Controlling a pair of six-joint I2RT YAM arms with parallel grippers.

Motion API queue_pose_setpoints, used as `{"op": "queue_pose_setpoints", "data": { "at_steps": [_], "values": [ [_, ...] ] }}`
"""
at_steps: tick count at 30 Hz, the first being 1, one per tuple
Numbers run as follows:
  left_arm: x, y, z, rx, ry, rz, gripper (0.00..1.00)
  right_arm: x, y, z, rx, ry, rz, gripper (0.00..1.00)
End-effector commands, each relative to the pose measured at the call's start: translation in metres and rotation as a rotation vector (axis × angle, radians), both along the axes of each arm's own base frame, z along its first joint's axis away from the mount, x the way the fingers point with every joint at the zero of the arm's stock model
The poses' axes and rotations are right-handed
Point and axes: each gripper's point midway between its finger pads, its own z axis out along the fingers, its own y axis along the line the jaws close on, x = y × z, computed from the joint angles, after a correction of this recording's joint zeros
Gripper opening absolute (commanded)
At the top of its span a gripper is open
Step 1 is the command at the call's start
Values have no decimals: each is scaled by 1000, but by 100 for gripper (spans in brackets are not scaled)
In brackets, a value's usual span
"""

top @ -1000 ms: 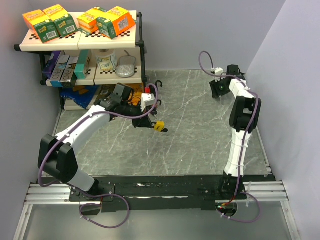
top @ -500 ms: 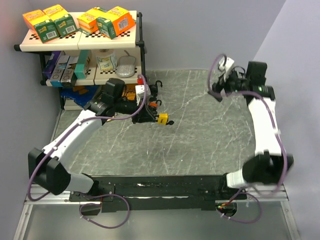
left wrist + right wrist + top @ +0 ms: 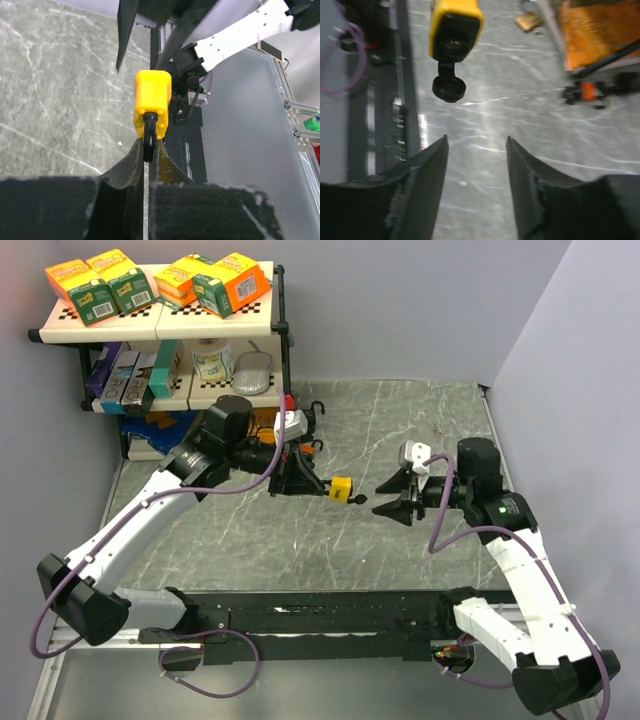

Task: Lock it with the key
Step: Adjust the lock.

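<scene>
Top external view: I am holding the yellow block-shaped padlock [image 3: 342, 488] by its shackle [image 3: 149, 124] in my clamped left pincer [image 3: 322, 487] above the grey marbled bench [image 3: 400, 430]; my empty right pincer [image 3: 386, 498] is gaping nearby.

The yellow padlock [image 3: 341, 488] is held level in the air, its black shackle [image 3: 148, 137] pinched in the left pincer [image 3: 146, 147]. At its keyhole end, a round black cover [image 3: 449, 88] hangs swung open.
</scene>
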Motion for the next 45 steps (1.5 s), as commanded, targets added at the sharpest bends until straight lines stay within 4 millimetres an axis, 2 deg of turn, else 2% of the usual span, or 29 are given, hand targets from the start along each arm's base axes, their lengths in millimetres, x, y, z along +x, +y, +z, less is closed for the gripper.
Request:
{"op": "queue_pose_setpoints", "data": {
  "at_steps": [1, 7, 11, 21, 31, 38, 45],
  "values": [
    [-20, -6, 31, -75, -131, -54, 1, -19, 20, 8, 90, 90, 95, 44],
    [-27, -17, 27, -52, -176, -61, 1, -31, 31, 12, 103, 124, 157, 33],
    [-22, -20, 21, -36, -202, -28, 1, -35, 36, 17, 113, 132, 181, 29],
    [-30, -22, 12, -18, -211, -63, 1, -39, 40, 19, 110, 145, 204, 22],
    [-35, -25, 3, 13, -202, -85, 1, -41, 49, 18, 96, 130, 237, 4],
    [-38, -28, -6, 51, -180, -104, 1, -48, 57, 23, 88, 101, 271, 0],
    [-42, -36, -16, 100, -161, -148, 1, -49, 62, 27, 84, 90, 282, 0]
  ]
}}
